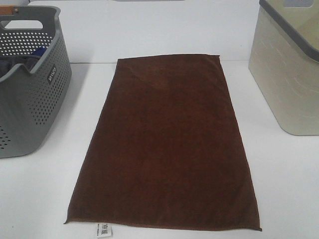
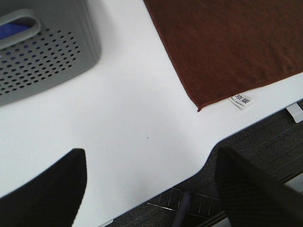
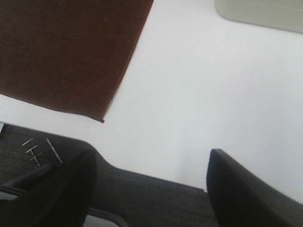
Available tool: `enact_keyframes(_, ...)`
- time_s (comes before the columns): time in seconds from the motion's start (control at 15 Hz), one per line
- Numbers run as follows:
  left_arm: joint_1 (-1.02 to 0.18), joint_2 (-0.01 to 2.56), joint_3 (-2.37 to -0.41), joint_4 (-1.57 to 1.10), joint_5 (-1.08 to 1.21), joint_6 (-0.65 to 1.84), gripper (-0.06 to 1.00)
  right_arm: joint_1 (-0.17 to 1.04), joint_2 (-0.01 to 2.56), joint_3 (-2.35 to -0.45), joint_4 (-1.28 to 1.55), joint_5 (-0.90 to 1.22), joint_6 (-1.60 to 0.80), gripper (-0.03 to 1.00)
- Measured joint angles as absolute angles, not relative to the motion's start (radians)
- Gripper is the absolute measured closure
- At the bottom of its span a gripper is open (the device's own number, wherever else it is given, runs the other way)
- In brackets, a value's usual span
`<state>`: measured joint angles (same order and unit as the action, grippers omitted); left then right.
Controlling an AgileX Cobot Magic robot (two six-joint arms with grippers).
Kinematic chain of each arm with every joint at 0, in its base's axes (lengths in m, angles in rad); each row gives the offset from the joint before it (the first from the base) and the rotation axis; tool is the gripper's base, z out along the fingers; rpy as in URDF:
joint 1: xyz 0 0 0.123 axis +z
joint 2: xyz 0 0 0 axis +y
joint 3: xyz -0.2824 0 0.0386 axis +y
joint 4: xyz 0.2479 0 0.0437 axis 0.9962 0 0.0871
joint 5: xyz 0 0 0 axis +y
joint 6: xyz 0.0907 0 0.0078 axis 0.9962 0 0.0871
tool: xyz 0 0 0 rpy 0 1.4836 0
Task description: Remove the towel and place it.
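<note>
You see one dark brown rectangular plush towel (image 1: pixel 167 142) lying flat on the white table (image 1: pixel 40 194), its small white tag (image 1: pixel 104 231) at the near short edge. One grey perforated plastic basket (image 1: pixel 30 94) stands left of the towel, one beige bin (image 1: pixel 286 74) right. Your left gripper (image 2: pixel 151 189) and right gripper (image 3: pixel 149 189) both hang wide apart, holding nothing.

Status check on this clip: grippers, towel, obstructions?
Left gripper open, empty; right gripper open, empty. Towel flat on table, tag at near edge, untouched. Grey basket left, beige bin right, both apart from towel.
</note>
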<state>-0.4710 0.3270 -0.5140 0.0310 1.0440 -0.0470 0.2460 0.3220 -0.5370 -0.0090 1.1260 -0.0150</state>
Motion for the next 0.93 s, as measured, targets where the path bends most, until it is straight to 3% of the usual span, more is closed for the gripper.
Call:
enact_keyframes(0.33, -0.471, 0.327, -0.499, -0.078, 1.043, 0.130, 0.23, 0.246, 0.242, -0.502, 0.013, 1.069, -0.036, 0.33)
enact_keyframes(0.93, -0.471, 0.327, -0.499, -0.083, 1.044, 0.133, 0.23, 0.246, 0.242, -0.502, 0.013, 1.069, -0.037, 0.33)
